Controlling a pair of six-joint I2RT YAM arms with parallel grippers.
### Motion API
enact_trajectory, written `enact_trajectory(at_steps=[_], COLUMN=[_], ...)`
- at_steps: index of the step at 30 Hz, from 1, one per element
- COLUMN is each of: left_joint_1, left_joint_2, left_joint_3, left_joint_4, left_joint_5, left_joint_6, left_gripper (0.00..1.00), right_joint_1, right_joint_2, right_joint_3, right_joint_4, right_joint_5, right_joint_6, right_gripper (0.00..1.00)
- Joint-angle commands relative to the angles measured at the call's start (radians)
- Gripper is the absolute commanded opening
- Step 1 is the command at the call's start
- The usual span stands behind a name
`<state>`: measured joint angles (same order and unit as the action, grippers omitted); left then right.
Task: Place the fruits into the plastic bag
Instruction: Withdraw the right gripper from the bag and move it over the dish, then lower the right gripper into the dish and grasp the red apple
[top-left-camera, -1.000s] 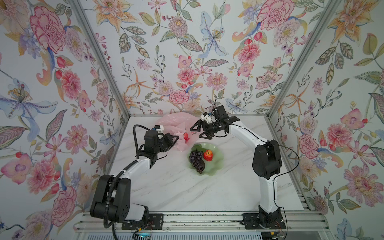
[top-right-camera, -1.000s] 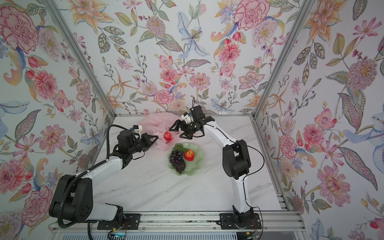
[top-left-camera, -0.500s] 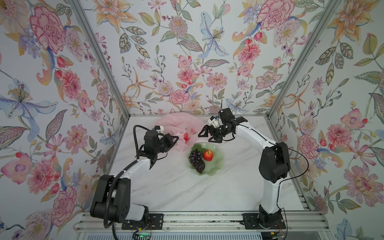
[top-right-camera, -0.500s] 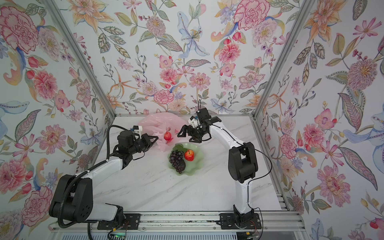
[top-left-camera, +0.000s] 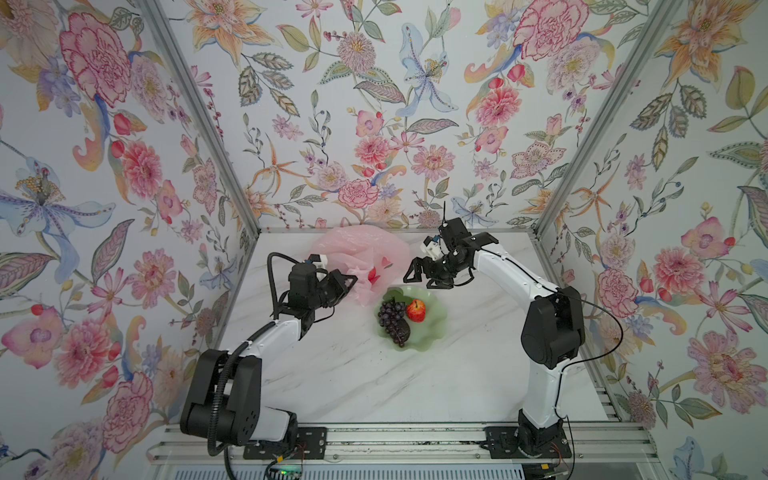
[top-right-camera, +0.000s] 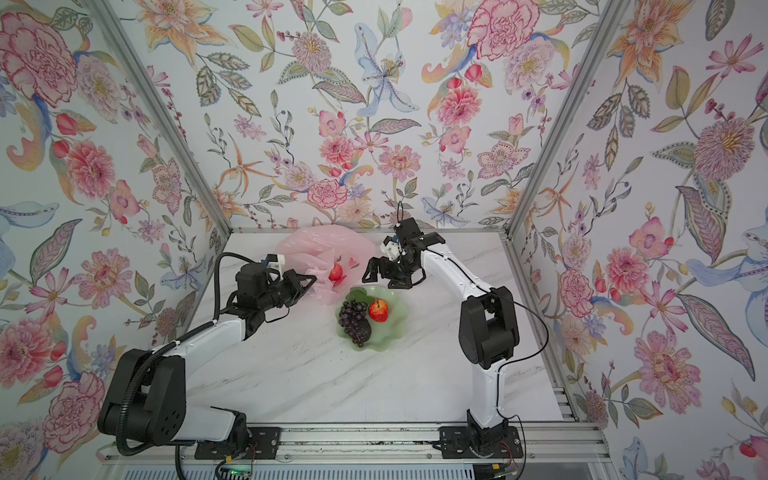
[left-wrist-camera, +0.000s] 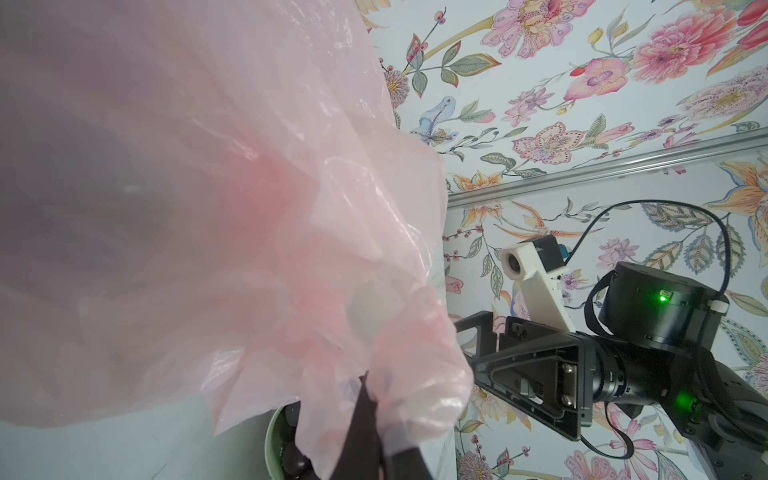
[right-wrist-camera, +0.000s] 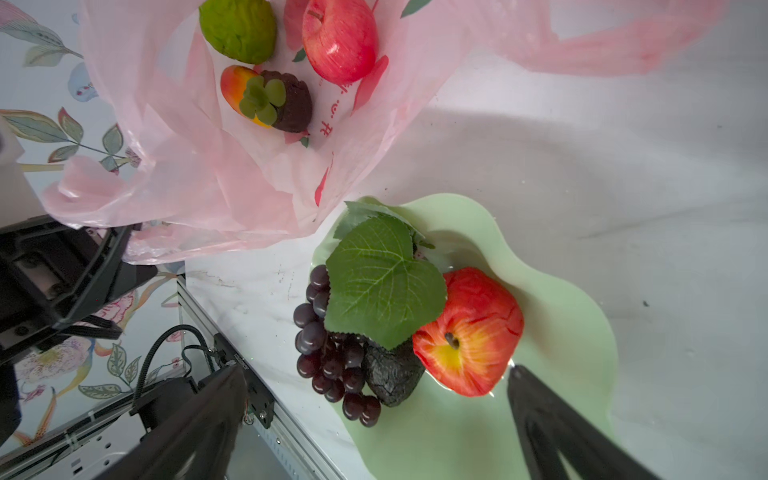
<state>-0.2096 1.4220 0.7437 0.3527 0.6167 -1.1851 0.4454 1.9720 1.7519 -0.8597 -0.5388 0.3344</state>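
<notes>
The plastic bag (top-left-camera: 361, 253), upper centre in both top views, has its bunched edge clenched in the left gripper (top-left-camera: 351, 281); the right gripper (top-left-camera: 424, 277), jaws spread wide and empty, hangs just right of it over the upper rim of the dish (top-left-camera: 432, 337); grapes (top-left-camera: 390, 318) and a red apple (top-left-camera: 415, 311) lie in the dish; a second apple (right-wrist-camera: 338, 39) sits inside the bag.

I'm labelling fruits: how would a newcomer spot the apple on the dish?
Find the pale green scalloped dish on the marble table. The apple lies in it beside the purple grapes. Unlike the all-red apple in the pink bag, it shows yellow.
</notes>
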Motion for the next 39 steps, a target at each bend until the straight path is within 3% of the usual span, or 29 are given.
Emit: enact_trajectory(at_steps=[1, 8, 17, 31, 39], left_joint_1=[-0.001, -0.001, -0.002, -0.001, -0.001], left_joint_2=[-0.027, -0.041, -0.050, -0.071, -0.084], left_joint_3=[-0.015, -0.032, -0.045, -0.061, -0.069], left_joint_4=[0.008, 0.012, 0.019, 0.003, -0.006], left_joint_5=[-0.012, -0.017, -0.019, -0.016, -0.011], left_joint_6=[0.008, 0.007, 0.001, 0.005, 0.013], left_gripper=[0.00, 0.00, 0.00, 0.00, 0.00], right_joint_1=[0.030, 0.118, 0.299, 0.323, 0.306], right_joint_2=[-0.032, 0.022, 0.128, 0.172, 0.235], right_joint_3=[0.040, 0.146, 0.241, 0.224, 0.263], right_joint_4=[-0.097, -0.229, -0.364, -0.404, -0.440], right_joint_5=[0.083, 0.250, 0.594, 0.706, 0.673], right_joint_6=[-0.082, -0.220, -0.391, -0.363, -0.331], right_gripper=[0.99, 0.99, 0.99, 0.99, 0.99])
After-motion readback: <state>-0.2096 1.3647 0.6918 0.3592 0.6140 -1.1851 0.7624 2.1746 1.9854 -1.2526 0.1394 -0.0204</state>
